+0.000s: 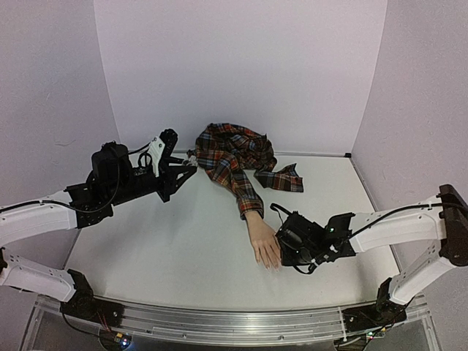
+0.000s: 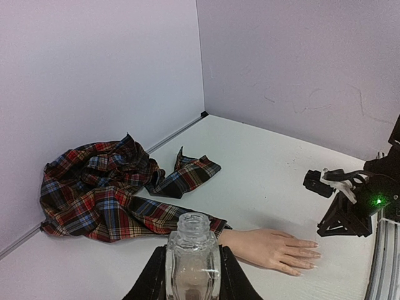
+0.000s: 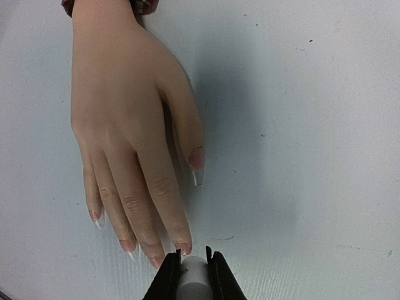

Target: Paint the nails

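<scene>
The pale peach mannequin hand (image 1: 263, 241) lies palm down on the white table, coming out of a red-blue plaid sleeve (image 1: 235, 164). It also shows in the left wrist view (image 2: 269, 247) and in the right wrist view (image 3: 128, 131). Its nails (image 3: 197, 165) are long and clear-tipped; the index nail (image 3: 183, 248) looks glossy. My right gripper (image 3: 194, 262) is shut on a white cylindrical brush cap (image 3: 194, 278) whose tip sits right at the index fingertip. My left gripper (image 2: 192, 275) is shut on a small clear glass bottle (image 2: 192, 256), uncapped and upright, held above the table at the far left (image 1: 157, 153).
The bunched plaid shirt (image 2: 106, 187) lies at the back middle of the table. Lilac walls close in the back and sides (image 1: 241, 66). A metal rail (image 1: 234, 322) runs along the near edge.
</scene>
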{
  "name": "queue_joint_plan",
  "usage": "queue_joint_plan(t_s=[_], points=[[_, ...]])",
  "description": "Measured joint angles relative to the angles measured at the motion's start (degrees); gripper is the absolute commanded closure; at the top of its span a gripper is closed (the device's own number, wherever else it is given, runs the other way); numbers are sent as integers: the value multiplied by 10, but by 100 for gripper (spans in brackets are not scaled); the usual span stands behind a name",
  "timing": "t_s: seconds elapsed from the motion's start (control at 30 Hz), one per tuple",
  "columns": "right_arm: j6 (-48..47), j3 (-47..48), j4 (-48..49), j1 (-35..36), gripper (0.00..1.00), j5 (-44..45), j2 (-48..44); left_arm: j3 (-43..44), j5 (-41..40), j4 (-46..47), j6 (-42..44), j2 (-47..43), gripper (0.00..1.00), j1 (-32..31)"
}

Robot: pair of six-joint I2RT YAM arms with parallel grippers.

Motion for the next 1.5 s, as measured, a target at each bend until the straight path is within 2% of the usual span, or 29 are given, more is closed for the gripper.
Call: queue_joint_plan(t_s=[0.43,0.6,0.77,0.9,1.1,1.5], points=[[-18,-1,-30,-6,100,15,-83,1,15,-1,-12,15,100,0],[-92,35,-41,-26,100,2,-139,1,118,10,-13,29,100,2],[-184,127,-16,-45,100,-75,-175,1,252,60,-11,58,100,2],[-247,204,5,-46,100,-161,-166,-5,314,103,-11,77,100,0],[-312,283,13,-23,100,-239,-119,-22,341,131,-5,79,100,-10],[-346,382,13,1,100,-283,-35,-34,331,125,25,79,100,-18]])
